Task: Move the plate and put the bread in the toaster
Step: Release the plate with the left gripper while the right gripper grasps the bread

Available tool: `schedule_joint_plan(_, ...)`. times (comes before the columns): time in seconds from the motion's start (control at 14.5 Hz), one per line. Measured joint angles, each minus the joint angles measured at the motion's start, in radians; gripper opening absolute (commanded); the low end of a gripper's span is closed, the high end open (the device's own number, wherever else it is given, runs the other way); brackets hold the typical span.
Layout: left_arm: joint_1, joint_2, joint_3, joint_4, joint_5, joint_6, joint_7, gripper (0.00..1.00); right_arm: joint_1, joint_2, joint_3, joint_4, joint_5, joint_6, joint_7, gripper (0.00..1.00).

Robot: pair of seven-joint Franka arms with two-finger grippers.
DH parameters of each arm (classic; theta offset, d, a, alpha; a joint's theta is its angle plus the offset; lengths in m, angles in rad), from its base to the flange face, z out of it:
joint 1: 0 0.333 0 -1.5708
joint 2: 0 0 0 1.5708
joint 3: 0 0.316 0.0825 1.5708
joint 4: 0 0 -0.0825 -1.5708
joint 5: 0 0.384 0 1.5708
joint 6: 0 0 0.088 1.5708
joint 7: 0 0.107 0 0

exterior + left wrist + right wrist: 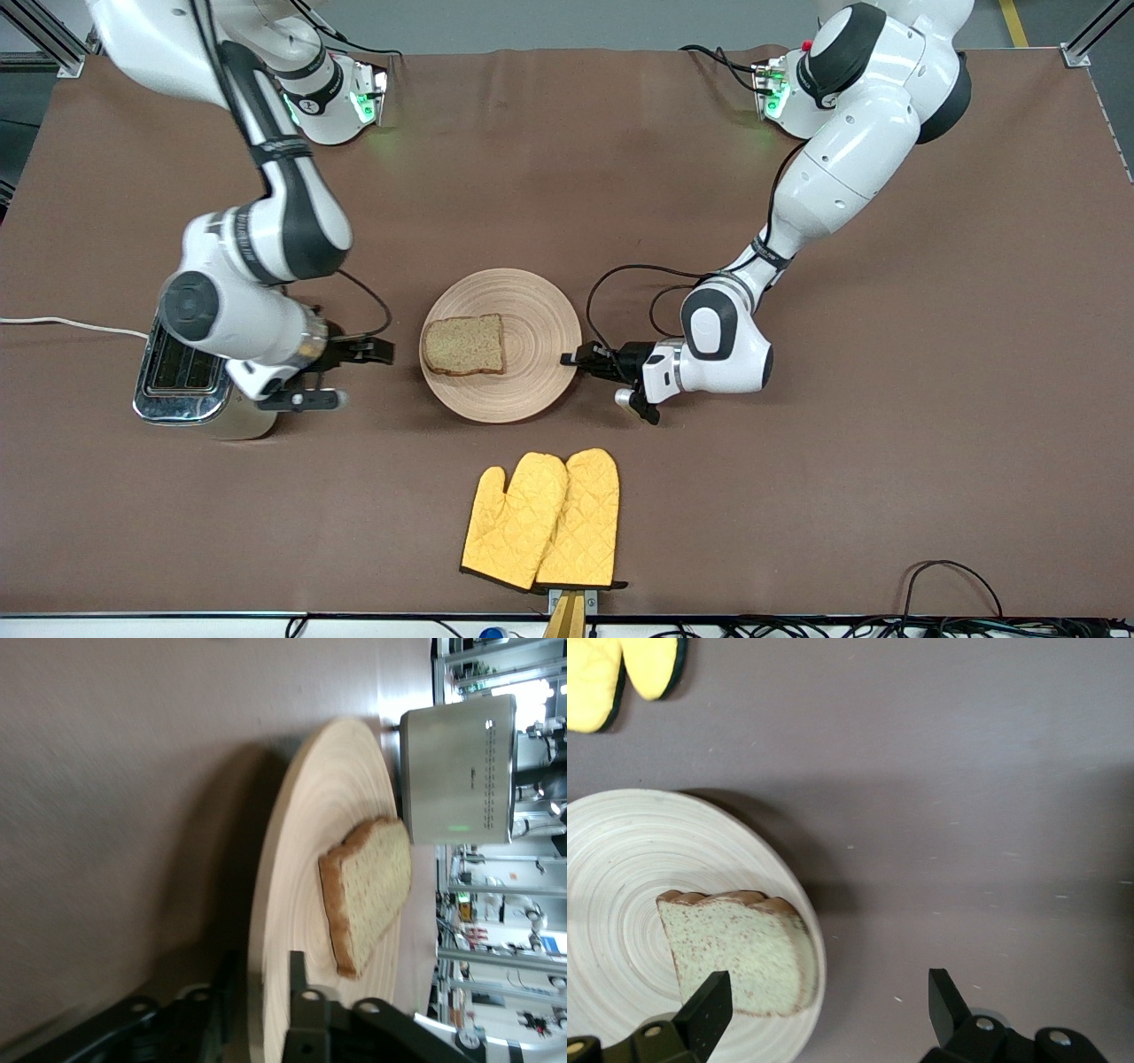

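The plate (501,346) lies flat on the brown table (797,496), near its middle, with the bread (464,345) resting on it toward the rim that faces the right arm's end. The toaster (182,381) stands upright at the right arm's end of the table, well apart from the plate, its white cord (71,325) running off toward the table edge. The left gripper (571,359) sits low at the plate's rim on the side toward the left arm's end; in the left wrist view its fingers (299,992) straddle the rim, one above and one below the wood, opening to let go of the plate. The right gripper (354,377) hangs between toaster and plate, just beside the toaster, with its claw spread wide and holding nothing; in the right wrist view one finger (709,1010) overlaps the bread's edge. A pair of yellow oven mitts (545,521) lies nearer the front camera than the plate, clear of it.
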Motion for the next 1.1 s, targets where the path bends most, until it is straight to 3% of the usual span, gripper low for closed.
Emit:
schedule_joint_plan(0.21,0.034,-0.026,0.000,0.004,-0.002,0.013,-0.051,1.00,0.033,0.029,-0.001,-0.073,0.000,0.113,0.010,0.97)
schedule_joint_plan(0.41,0.098,-0.112,0.001,0.005,0.029,0.013,-0.182,1.00,0.046,0.035,-0.001,-0.095,0.000,0.121,0.010,0.95)
schedule_joint_plan(0.69,0.171,-0.260,0.000,0.001,0.300,-0.026,-0.525,1.00,0.095,0.042,-0.001,-0.115,0.000,0.121,0.049,0.89)
schedule_joint_plan(1.1,0.235,-0.435,0.001,-0.001,0.714,-0.169,-0.868,1.00,0.110,0.066,-0.007,-0.120,0.000,0.136,0.061,0.59)
